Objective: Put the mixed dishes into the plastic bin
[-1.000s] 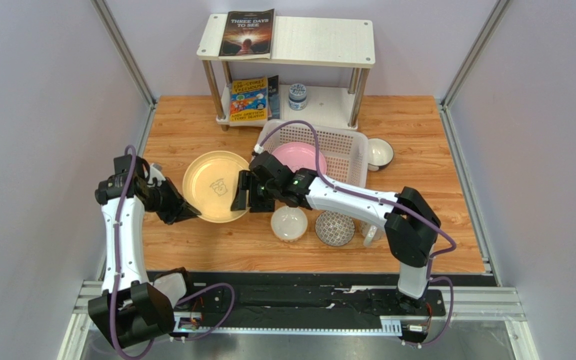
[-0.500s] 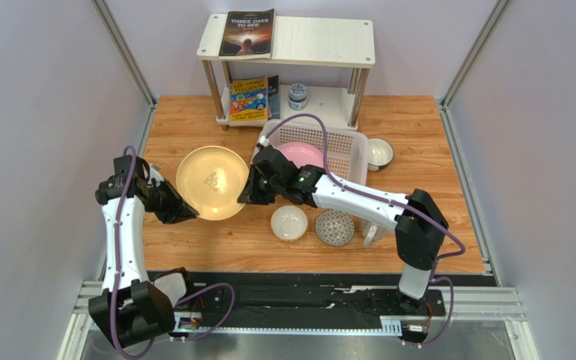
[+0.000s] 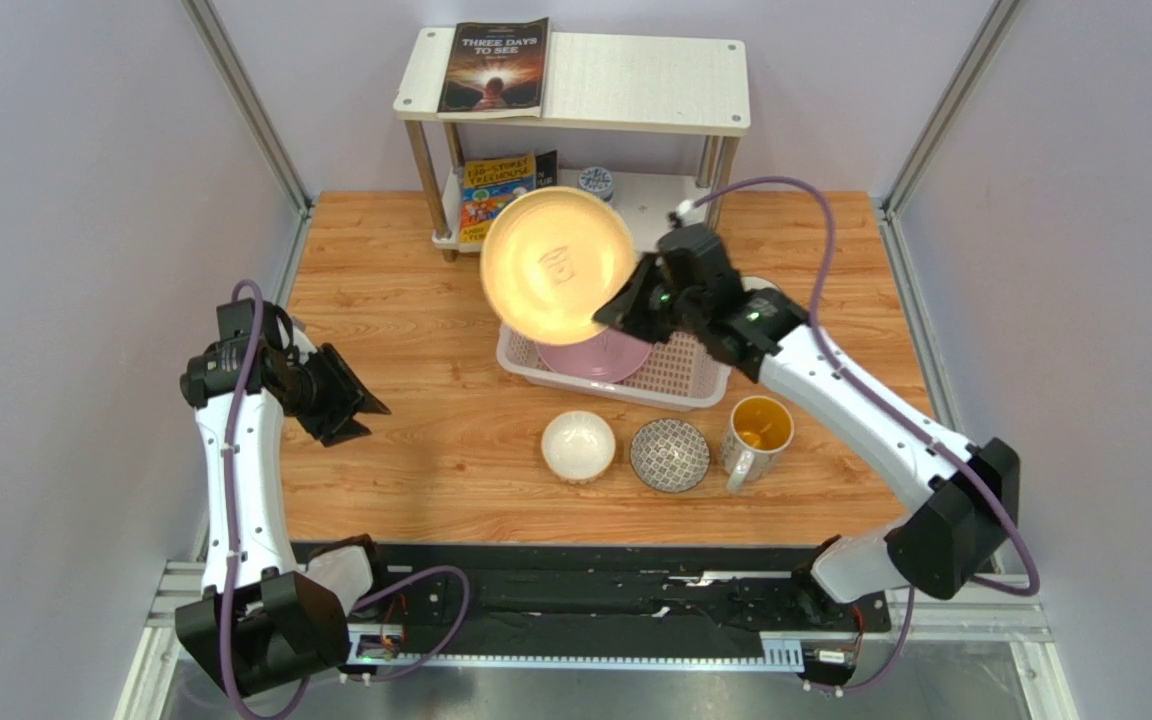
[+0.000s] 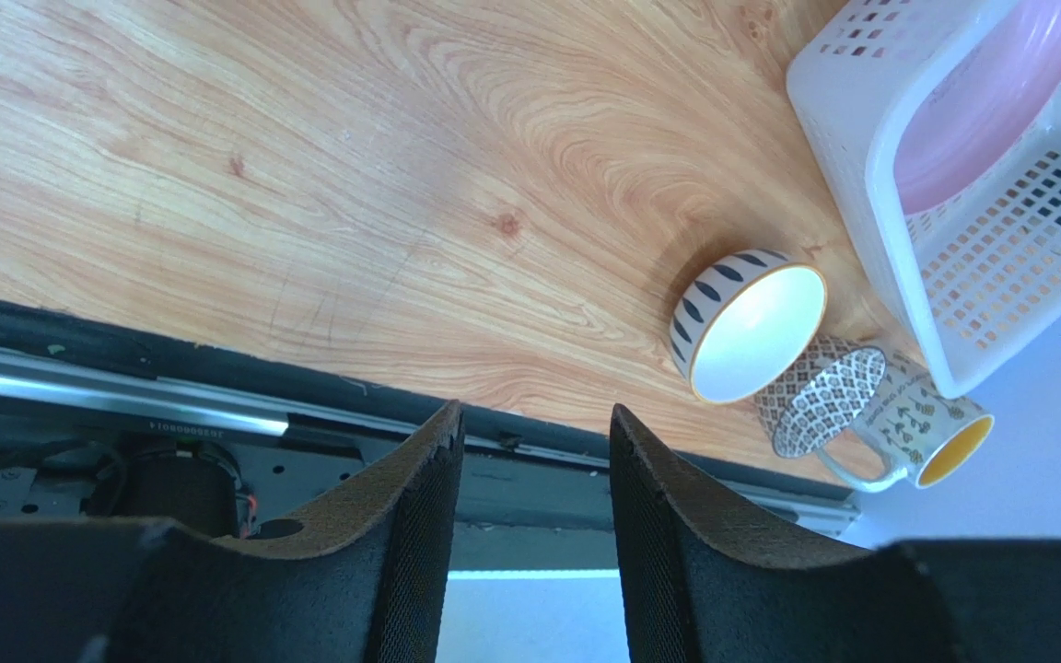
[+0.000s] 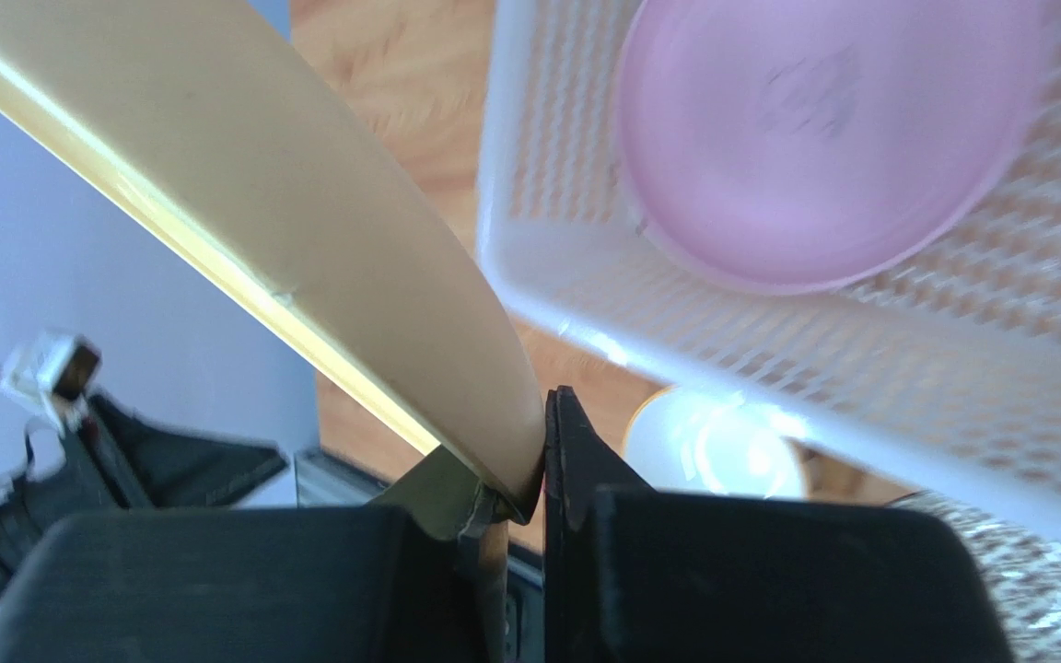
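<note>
While your right claw (image 3: pixel 624 308) pinches the tilted yellow plate (image 3: pixel 557 279) only at 4 o'clock, it may slip; left claw (image 4: pixel 533 426) spread

The yellow plate (image 3: pixel 557 267) clamped in the right pincer (image 5: pixel 539 477) is smooth, glossy glazed ware. Just beyond that pincer, the bin (image 3: pixel 657 387) is whitish perforated plastic, and the pink plate (image 3: pixel 597 357) inside looks satin-smooth. The desk (image 3: pixel 432 435) is grained wood. The left pincer (image 4: pixel 533 421) has black, rough-textured fingers (image 4: pixel 419 525).

Two plates (image 3: pixel 557 267) (image 3: pixel 608 360), three bowls (image 3: pixel 578 446) (image 3: pixel 669 455), one mug (image 3: pixel 755 435)
</note>
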`<action>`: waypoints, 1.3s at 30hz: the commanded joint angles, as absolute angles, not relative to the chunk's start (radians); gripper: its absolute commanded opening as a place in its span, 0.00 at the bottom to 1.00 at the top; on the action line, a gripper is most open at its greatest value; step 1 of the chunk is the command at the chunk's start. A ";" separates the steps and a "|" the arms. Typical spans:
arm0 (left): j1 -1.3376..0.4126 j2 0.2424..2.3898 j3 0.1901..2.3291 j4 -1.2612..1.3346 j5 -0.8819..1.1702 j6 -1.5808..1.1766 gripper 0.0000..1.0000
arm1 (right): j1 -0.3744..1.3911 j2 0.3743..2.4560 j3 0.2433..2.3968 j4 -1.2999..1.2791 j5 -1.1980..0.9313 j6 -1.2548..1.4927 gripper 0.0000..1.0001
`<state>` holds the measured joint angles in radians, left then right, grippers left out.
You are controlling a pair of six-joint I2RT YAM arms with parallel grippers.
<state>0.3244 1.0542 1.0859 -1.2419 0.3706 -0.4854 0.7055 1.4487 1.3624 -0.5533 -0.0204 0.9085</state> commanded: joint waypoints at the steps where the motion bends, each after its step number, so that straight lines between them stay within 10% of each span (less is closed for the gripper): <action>1: 0.330 1.034 1.094 -1.236 0.364 -0.495 0.49 | 0.523 1.428 1.417 -0.652 -0.087 0.856 0.00; 28: 0.330 1.019 1.031 -1.195 0.425 -0.483 0.45 | 0.426 1.943 1.542 -0.772 -0.361 0.816 0.00; 33: 0.331 1.017 1.022 -1.192 0.426 -0.483 0.45 | 0.425 1.980 1.569 -0.779 -0.383 0.811 0.44; 39: 0.330 1.015 1.026 -1.195 0.425 -0.480 0.45 | 0.425 1.922 1.516 -0.790 -0.364 0.805 0.61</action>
<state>0.3264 1.0340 1.0237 -1.2068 0.4133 -0.4847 0.4232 1.9766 1.5227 -0.7700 -0.3504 0.8204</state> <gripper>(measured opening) 0.450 0.597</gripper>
